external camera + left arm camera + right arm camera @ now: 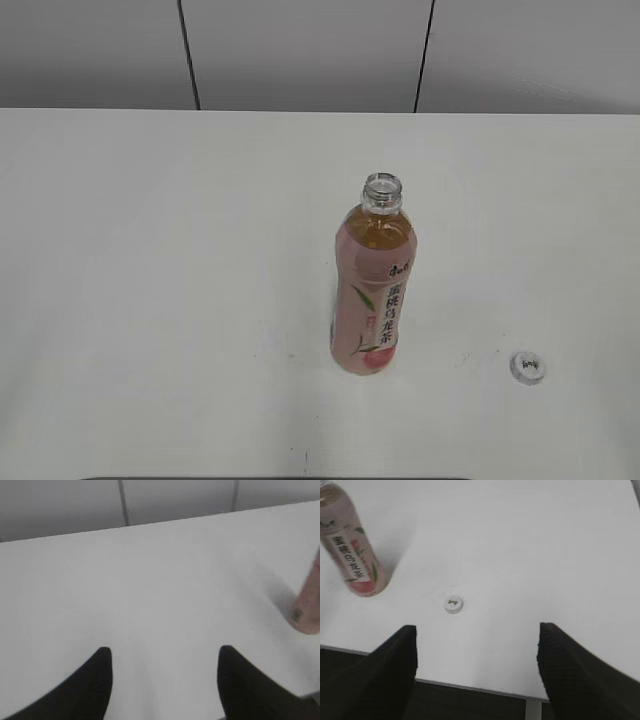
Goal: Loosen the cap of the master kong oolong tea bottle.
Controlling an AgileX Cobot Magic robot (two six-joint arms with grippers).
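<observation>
The master kong oolong tea bottle [373, 290] stands upright on the white table, its neck open with no cap on it. It also shows in the right wrist view [352, 550] and its base at the right edge of the left wrist view [309, 605]. The white cap [528, 366] lies flat on the table to the bottle's right; it also shows in the right wrist view [454, 604]. My left gripper [165, 655] is open and empty, left of the bottle. My right gripper [476, 630] is open and empty, back from the cap near the table's front edge. Neither gripper shows in the exterior view.
The white table [160, 260] ends at a grey panelled wall [300, 50] at the back. Its front edge [470, 686] shows in the right wrist view, with dark floor beyond.
</observation>
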